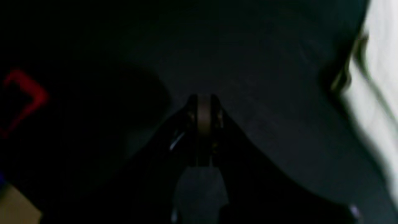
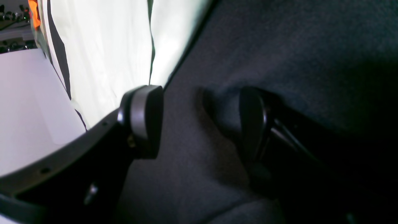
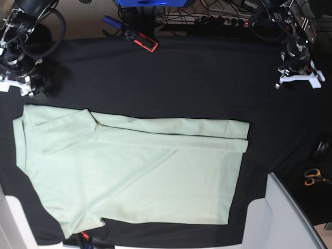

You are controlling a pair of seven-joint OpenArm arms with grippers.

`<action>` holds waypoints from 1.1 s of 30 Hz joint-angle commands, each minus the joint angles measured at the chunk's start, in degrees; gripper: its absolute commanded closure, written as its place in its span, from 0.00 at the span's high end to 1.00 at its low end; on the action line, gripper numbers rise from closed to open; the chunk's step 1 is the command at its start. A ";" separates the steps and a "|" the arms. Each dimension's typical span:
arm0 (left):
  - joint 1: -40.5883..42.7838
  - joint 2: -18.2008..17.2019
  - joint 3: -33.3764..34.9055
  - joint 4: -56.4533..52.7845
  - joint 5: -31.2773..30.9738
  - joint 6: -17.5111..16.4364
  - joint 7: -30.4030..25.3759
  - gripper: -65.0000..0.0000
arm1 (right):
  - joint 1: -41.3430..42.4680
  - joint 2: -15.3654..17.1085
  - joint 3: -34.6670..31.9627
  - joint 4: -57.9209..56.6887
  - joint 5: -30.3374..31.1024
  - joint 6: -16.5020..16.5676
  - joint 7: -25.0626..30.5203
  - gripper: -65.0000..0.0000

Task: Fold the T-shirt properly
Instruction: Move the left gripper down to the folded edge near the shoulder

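Pale mint-green cotton T-shirt (image 3: 135, 171) partly folded on black-clothed counter (image 3: 207, 78). Left hand (image 1: 203, 107) pinched closed, empty, well apart; right hand (image 2: 199, 121) spread wide, empty, just beside its edge.

The T-shirt (image 3: 135, 176) lies on the table cover (image 3: 197, 83); scissors (image 3: 313, 177) at its right

no text, label, brand, number or sign readable from any of my three views. the shirt (image 3: 135, 171) in front of me is plain; no print legible on it.
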 commanded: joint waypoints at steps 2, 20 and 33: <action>0.15 -0.68 -2.12 -0.49 -5.64 -0.26 -1.49 0.00 | 0.08 0.39 -0.04 0.34 -0.32 -0.28 -0.37 0.57; 6.31 -8.94 22.94 7.07 17.21 -6.33 -9.22 0.00 | -0.01 0.39 -0.04 0.34 -0.32 -0.20 -0.46 0.56; 3.85 -8.68 22.06 6.72 20.90 -6.42 3.26 0.00 | 0.08 0.39 -0.12 0.34 -0.23 -0.20 -0.46 0.56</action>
